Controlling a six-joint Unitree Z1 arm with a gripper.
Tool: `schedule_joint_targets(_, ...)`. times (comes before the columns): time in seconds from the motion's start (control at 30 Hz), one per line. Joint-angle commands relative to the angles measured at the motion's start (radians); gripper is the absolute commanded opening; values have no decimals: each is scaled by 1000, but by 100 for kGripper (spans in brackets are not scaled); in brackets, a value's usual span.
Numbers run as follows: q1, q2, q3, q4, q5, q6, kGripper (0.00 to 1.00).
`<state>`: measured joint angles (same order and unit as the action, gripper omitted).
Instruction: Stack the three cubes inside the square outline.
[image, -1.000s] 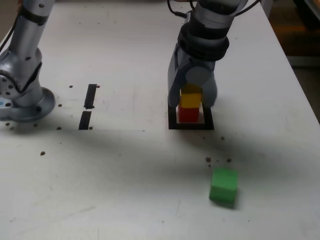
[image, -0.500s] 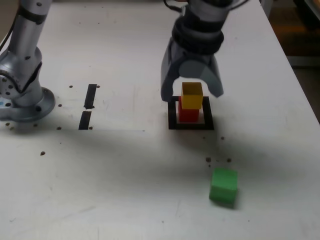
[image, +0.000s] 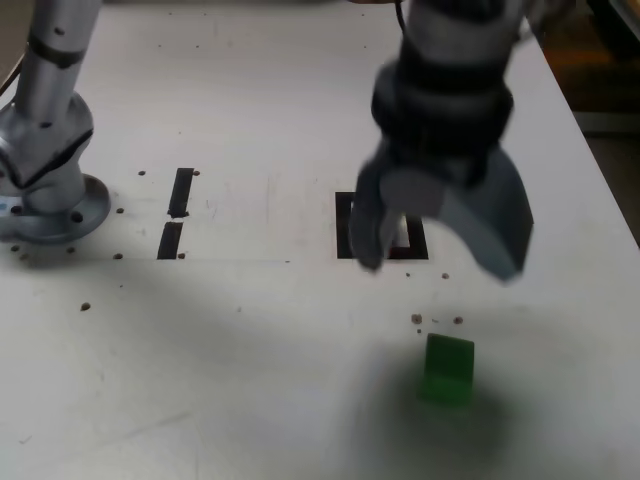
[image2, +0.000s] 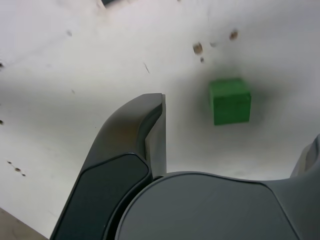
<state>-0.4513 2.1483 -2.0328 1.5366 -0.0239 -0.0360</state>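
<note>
White table (image: 250, 90) under you, your gripper (image: 440, 255) hangs with fingers spread and empty above the green cube (image: 446, 368), near the square outline (image: 346, 228); next, I judge, lower and close on it.

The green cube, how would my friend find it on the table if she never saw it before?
Start at the white table and find the black square outline near its middle, partly behind the open gripper. Come toward the camera past a few dark specks. The green cube sits alone there, the only green thing, touching nothing.
</note>
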Motion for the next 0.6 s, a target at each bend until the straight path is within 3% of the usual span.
schedule_joint_targets(0.0,-15,31,-15,2,-9,-14,100)
schedule_joint_targets(0.37,-28,218,-52,-14,-29,-30,94)
schedule_joint_targets(0.47,-27,255,-76,-23,-40,-37,86)
schedule_joint_targets(0.57,-28,280,-95,-34,-42,-51,71)
